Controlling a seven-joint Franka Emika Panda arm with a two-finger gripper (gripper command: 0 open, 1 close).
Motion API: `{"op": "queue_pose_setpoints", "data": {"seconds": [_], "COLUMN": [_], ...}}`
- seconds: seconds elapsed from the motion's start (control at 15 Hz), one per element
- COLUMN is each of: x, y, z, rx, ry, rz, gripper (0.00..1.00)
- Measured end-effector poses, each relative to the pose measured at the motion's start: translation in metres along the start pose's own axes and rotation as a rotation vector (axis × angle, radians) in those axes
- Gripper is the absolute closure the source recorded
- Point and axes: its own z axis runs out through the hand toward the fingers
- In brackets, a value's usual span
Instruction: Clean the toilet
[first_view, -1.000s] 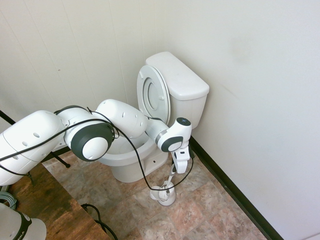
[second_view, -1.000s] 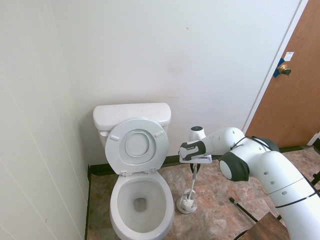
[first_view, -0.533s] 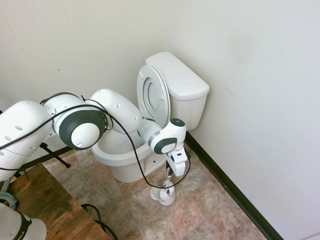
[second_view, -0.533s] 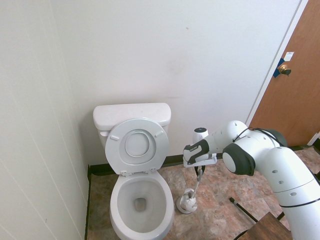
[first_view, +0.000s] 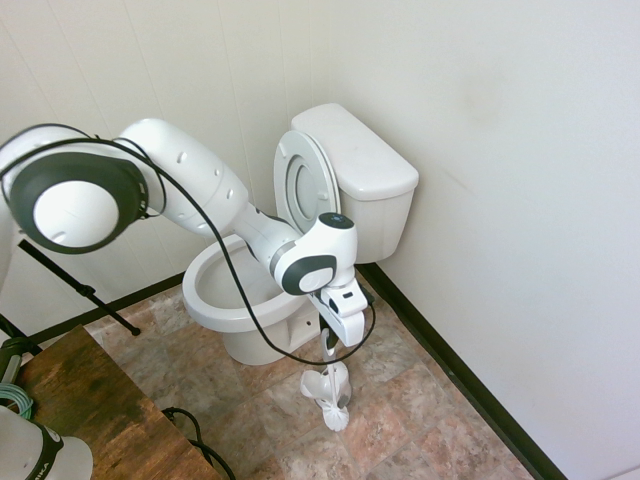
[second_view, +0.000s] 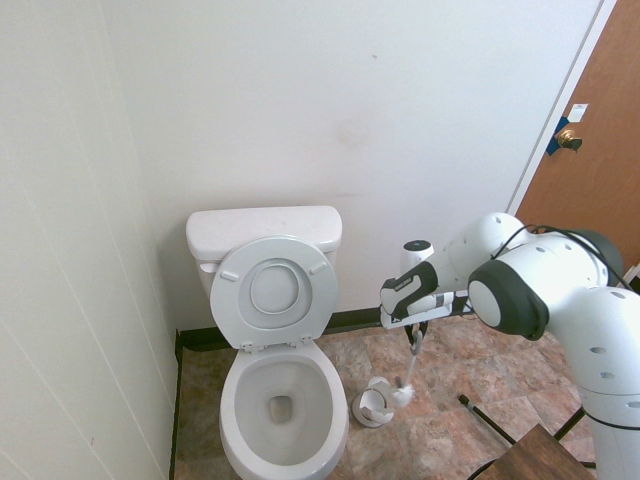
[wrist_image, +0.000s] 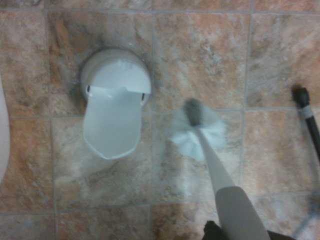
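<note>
We see the toilet (second_view: 280, 400) set in the corner, its tank against the back wall and its bowl close beside the paneled side wall, with the seat and lid (second_view: 275, 292) raised upright against the tank (first_view: 355, 165) and the bowl rim fully exposed. The gripper (second_view: 415, 335) is clenched on the handle of a white toilet brush (second_view: 408, 375), which hangs nearly straight down from it with the bristle head (wrist_image: 197, 131) clear of the floor. Just beside the brush head the small white brush holder (wrist_image: 114, 102) sits on the floor, its hood flipped open away from the back wall, and the brush is out of it and apart from it. In the first exterior view the arm reaches across above the bowl, and the gripper (first_view: 340, 335) hangs past the bowl's outer edge, over the strip of tiled floor (second_view: 440, 440) between the toilet and the dark baseboard (first_view: 460, 385). On the far side of the holder from the bowl the tiles lie open toward the brown door (second_view: 590, 160), and a corner of a wooden table (first_view: 90, 400) juts in near the arm's base.
</note>
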Motion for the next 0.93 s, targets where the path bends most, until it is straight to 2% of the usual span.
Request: {"op": "queue_pose_setpoints", "data": {"seconds": [0.47,0.93], "x": [-0.060,-0.130], "y": [0.064,0.033], "z": [-0.101,-0.239], "rx": [0.090,0.182], "ry": [0.052,0.085], "rz": [0.018,-0.013], "gripper": [1.00,1.00]}}
